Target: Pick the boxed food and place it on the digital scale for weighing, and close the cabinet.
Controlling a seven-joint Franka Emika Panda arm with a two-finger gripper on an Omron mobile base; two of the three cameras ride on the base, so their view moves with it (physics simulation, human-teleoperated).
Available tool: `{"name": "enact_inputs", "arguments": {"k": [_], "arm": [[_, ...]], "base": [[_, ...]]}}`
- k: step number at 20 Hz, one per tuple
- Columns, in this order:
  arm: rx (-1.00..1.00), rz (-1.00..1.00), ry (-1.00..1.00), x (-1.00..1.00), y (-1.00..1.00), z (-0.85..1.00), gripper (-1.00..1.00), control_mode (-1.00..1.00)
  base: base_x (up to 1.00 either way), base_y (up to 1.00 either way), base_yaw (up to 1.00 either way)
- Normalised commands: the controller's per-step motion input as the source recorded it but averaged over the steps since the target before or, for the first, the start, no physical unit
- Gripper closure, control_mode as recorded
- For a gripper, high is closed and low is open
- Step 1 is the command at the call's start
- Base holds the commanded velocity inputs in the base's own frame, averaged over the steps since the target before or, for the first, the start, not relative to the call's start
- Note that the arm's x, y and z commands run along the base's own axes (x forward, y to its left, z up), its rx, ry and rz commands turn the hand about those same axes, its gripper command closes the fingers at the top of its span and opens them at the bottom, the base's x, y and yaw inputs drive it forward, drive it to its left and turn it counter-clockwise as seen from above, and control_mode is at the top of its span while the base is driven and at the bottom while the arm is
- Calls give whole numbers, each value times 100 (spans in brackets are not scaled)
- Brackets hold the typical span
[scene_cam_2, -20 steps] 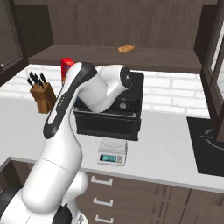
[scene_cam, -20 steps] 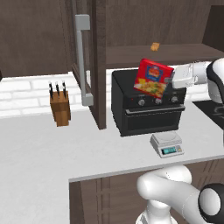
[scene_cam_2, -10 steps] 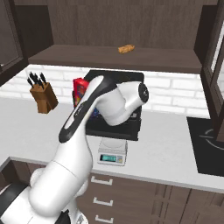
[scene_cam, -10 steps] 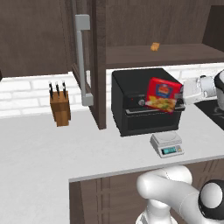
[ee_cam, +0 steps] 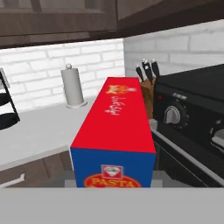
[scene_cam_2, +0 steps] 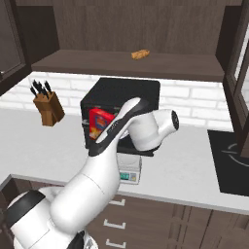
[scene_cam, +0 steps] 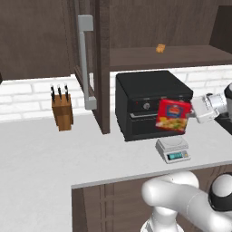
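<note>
The boxed food (scene_cam: 173,115), red front with a yellow picture, hangs slightly tilted just above the digital scale (scene_cam: 172,148), in front of the black oven. My gripper (scene_cam: 194,113) is shut on the box's right edge. From the right base view the boxed food (scene_cam_2: 99,124) shows left of my arm, and the digital scale (scene_cam_2: 130,171) is partly hidden behind it. In the hand view the boxed food (ee_cam: 116,135) runs away from the camera between the fingers. The cabinet door (scene_cam: 93,68) stands open, grey handle toward me.
The black oven (scene_cam: 147,102) sits right behind the scale. A knife block (scene_cam: 62,112) stands at the left on the counter. A small orange lump (scene_cam: 160,48) lies on the cabinet shelf. A dark cooktop (scene_cam_2: 232,158) is at the right, a paper towel roll (ee_cam: 72,85) beyond the knife block.
The gripper has carried the boxed food down and to the right, from the oven's top level to just over the scale. The cabinet door has not moved.
</note>
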Motion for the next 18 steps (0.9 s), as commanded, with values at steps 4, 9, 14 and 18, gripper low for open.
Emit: {"name": "enact_inputs", "arguments": {"k": [4,9,14,18], "arm": [[0,10,1,2,-42,-37,100,-100],[0,7,0,6,-25,-42,100,-100],[0,1,-2,15,-31,-30,100,-100],[0,0,3,26,-31,-47,100,-100]], "base": [[0,0,0],[0,0,0],[0,0,0],[0,0,0]]}}
